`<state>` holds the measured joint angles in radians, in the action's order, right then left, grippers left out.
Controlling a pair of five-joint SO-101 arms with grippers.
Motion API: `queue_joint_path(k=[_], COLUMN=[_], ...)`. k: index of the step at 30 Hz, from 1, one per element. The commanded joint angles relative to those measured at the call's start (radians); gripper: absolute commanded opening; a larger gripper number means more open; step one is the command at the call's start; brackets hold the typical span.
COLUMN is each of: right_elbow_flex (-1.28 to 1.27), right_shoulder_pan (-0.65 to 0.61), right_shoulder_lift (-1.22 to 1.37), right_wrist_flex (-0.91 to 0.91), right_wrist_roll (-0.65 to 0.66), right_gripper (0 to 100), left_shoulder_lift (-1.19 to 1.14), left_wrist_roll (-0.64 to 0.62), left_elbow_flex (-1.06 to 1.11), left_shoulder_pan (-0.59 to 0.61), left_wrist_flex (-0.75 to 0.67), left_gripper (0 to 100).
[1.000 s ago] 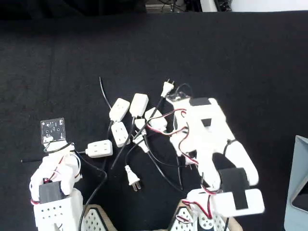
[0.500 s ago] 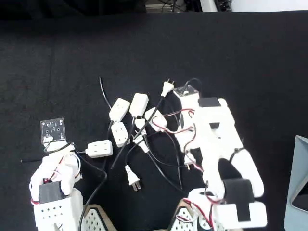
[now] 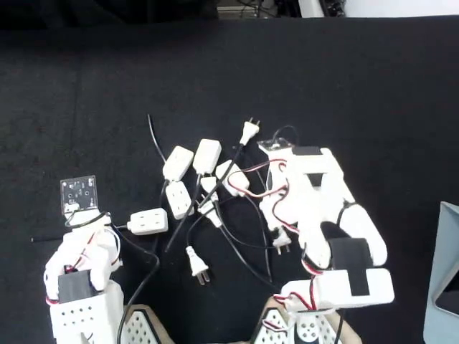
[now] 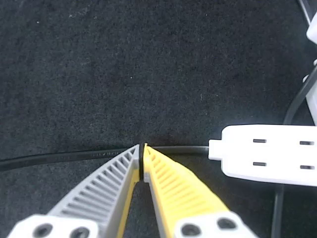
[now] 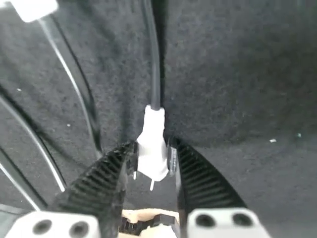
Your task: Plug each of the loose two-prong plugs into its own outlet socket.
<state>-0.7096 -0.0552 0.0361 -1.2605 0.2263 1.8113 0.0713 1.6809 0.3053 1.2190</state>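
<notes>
**Right gripper [image 5: 152,147] clamps a white two-prong plug [image 5: 151,133], prongs pointing back toward its wrist.**
The left gripper [image 4: 142,151] sits with its fingers pressed together, tips at a black cord [image 4: 59,157] just beside a white outlet socket [image 4: 267,156]. The held plug is well apart from that socket, beyond a tangle of other sockets [image 3: 193,168].

Left arm [image 3: 77,276] sits folded low at the near table edge, left gripper [image 4: 142,153] pointing down with fingertips pressed together, while right arm [image 3: 319,208] stretches forward, right gripper [image 5: 151,148] clamped around a white plug [image 5: 153,126].
</notes>
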Motion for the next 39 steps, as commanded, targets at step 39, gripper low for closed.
queue_joint_path(k=[39], right_elbow_flex=[0.05], right_shoulder_pan=[-0.227], right_shoulder_lift=[-0.944], right_wrist_flex=[-0.172], right_wrist_roll=[0.054], right_gripper=[1.1], left_shoulder_lift=[0.008], left_wrist_roll=[-0.008], left_elbow_flex=[-0.259], left_shoulder_pan=[-0.088], left_wrist_flex=[-0.184], left_gripper=[3])
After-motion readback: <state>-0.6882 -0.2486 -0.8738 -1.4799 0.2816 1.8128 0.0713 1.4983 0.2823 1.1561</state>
